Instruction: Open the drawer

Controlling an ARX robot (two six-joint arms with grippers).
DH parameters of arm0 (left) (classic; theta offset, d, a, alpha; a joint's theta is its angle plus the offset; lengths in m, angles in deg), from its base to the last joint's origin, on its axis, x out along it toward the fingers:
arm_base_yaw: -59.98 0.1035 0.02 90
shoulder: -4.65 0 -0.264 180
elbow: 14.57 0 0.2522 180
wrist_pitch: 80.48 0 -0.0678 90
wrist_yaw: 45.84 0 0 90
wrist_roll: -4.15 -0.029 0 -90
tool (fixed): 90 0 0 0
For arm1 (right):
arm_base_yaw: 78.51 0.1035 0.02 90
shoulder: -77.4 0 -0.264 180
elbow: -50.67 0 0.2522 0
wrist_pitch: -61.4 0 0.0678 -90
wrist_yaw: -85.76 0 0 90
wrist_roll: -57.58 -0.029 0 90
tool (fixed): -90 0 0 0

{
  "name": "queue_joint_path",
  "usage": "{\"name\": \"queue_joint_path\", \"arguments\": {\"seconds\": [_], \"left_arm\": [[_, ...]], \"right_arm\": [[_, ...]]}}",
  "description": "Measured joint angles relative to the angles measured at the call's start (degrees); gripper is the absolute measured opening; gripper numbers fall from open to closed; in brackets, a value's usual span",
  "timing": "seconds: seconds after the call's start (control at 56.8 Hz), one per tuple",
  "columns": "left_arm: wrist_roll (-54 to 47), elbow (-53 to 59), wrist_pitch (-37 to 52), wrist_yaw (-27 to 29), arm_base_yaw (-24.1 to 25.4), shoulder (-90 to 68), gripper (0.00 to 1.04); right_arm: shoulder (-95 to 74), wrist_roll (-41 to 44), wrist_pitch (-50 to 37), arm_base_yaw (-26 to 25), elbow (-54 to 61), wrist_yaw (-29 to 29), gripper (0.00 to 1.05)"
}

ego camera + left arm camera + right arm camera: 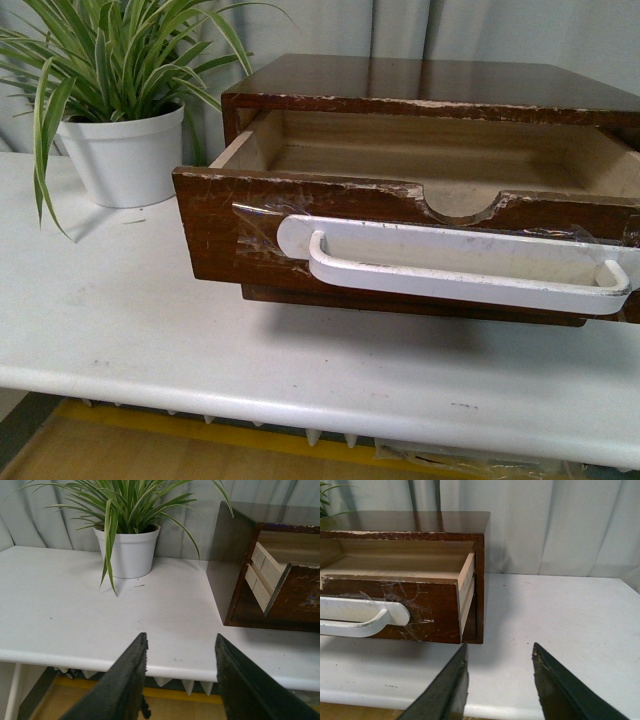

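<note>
The drawer (230,235) is dark-brown wood and stands pulled well out of its wooden case (420,85). Its pale interior shows. A long white handle (450,265) is taped on its front, below a half-round notch (465,205) in the chipped rim. Neither gripper shows in the front view. My left gripper (181,645) is open and empty, over the table's front edge, left of the drawer (295,592). My right gripper (500,652) is open and empty, near the front edge, just right of the drawer's corner (440,610) and handle end (380,615).
A spider plant in a white pot (125,150) stands on the white table (150,340) left of the case; it also shows in the left wrist view (131,550). Grey curtains hang behind. The table's front edge (300,405) lies close below the drawer.
</note>
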Motion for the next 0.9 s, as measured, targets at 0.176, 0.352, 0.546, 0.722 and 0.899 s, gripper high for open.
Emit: {"name": "queue_joint_path", "arguments": {"seconds": [0.176,0.352,0.546,0.722,0.899], "left_arm": [[0.0,0.0,0.0,0.0,0.0,0.0,0.79],[0.0,0.0,0.0,0.0,0.0,0.0,0.98],[0.0,0.0,0.0,0.0,0.0,0.0,0.99],[0.0,0.0,0.0,0.0,0.0,0.0,0.99],[0.0,0.0,0.0,0.0,0.0,0.0,0.99]], "right_arm": [[0.0,0.0,0.0,0.0,0.0,0.0,0.72],[0.0,-0.1,0.0,0.0,0.0,0.0,0.97],[0.0,-0.1,0.0,0.0,0.0,0.0,0.96],[0.0,-0.1,0.0,0.0,0.0,0.0,0.96],[0.0,-0.1,0.0,0.0,0.0,0.0,0.96]]}}
